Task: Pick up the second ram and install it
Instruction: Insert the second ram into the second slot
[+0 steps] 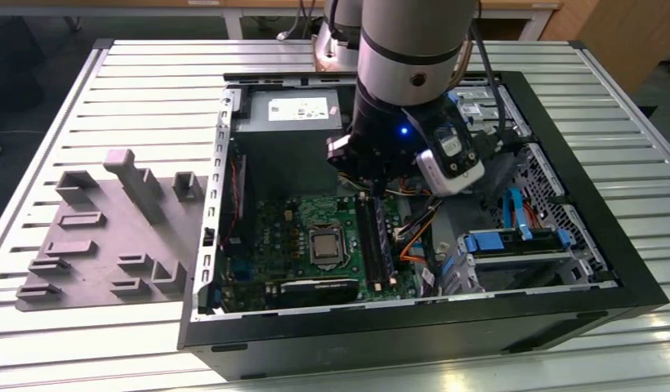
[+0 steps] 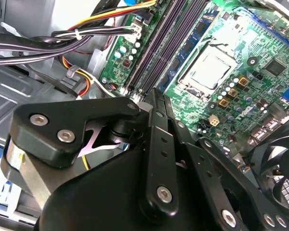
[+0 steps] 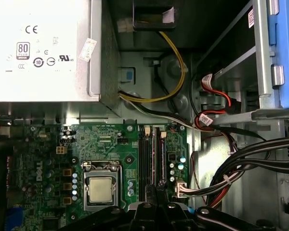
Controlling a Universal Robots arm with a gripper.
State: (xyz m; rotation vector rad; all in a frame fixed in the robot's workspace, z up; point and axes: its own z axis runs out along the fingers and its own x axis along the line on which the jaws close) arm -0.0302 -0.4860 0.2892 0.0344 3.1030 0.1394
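Observation:
My gripper [image 1: 366,193] hangs inside the open computer case, just over the long black slots [image 1: 376,238] of the green board [image 1: 286,237]. In both wrist views the fingertips [image 2: 153,95] stand pressed together with nothing between them. The second ram [image 1: 370,233], a dark narrow stick, stands on edge in a slot right beneath the gripper [image 3: 159,186]. I cannot tell whether the tips touch it. The processor socket [image 3: 100,188] lies beside the slots [image 3: 149,159].
The grey moulded tray [image 1: 106,237] lies outside the case on the exterior view's left. The power supply [image 3: 43,48] stands beyond the slots. Cable bundles [image 3: 241,159] and blue drive brackets [image 1: 510,241] crowd the exterior view's right side. A fan [image 2: 279,173] sits near the board.

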